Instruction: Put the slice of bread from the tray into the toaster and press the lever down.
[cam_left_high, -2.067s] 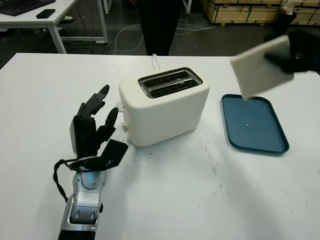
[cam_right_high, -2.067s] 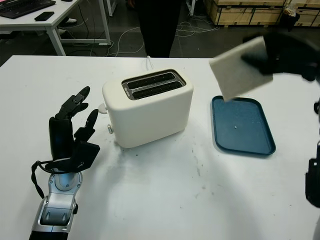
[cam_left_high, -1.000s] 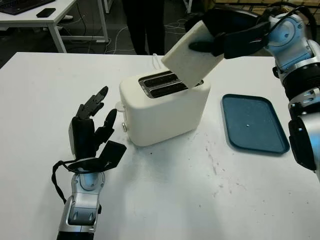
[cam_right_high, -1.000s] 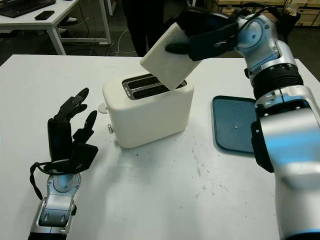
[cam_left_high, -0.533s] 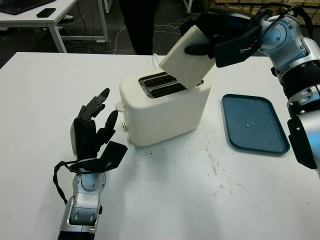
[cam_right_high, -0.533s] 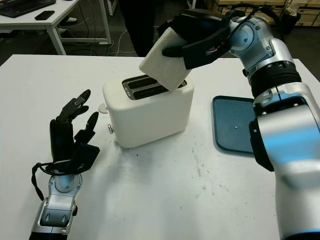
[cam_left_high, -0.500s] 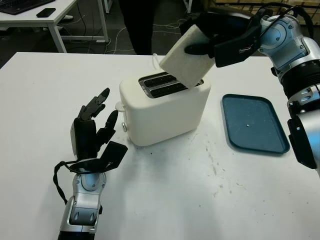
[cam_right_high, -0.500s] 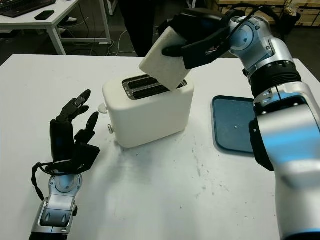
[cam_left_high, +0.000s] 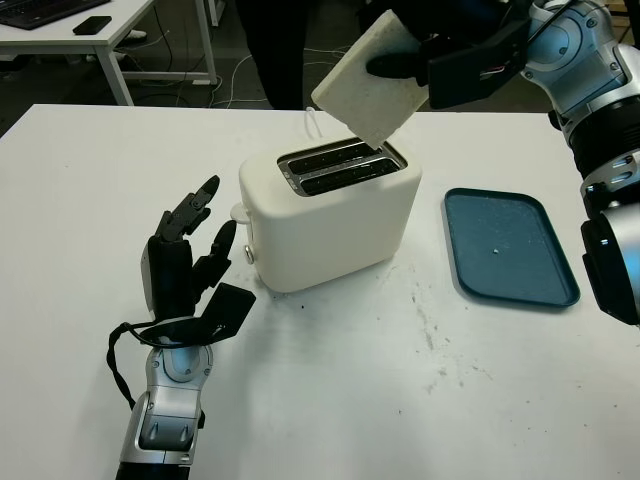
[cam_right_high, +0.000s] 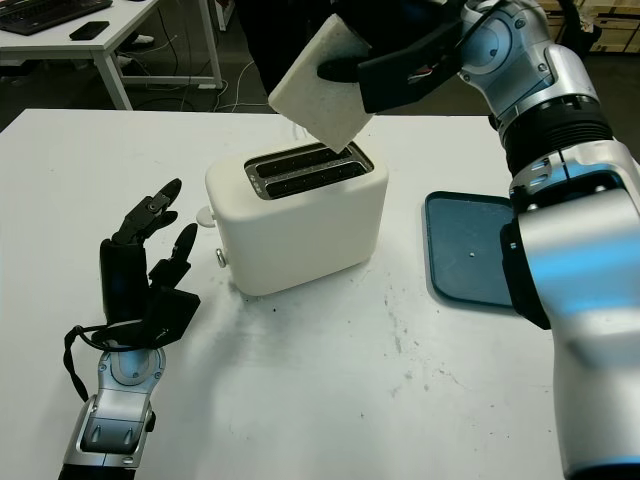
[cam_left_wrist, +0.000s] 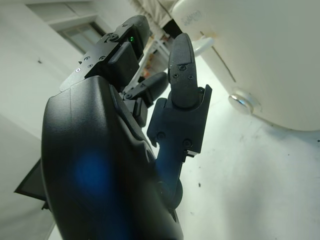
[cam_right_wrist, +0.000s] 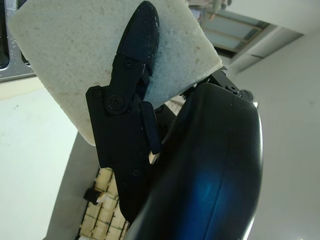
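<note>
Since half a second ago, right robot hand (cam_left_high: 420, 60) gripping pale square bread slice (cam_left_high: 368, 85) has lifted it, tilted, above white two-slot toaster (cam_left_high: 330, 215). Left robot hand (cam_left_high: 185, 255) open beside toaster above white surface (cam_left_high: 350, 400).

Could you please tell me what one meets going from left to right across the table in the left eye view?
Left hand, open above the table → toaster → bread slice, held above the toaster's right end by the right hand → blue tray.
</note>
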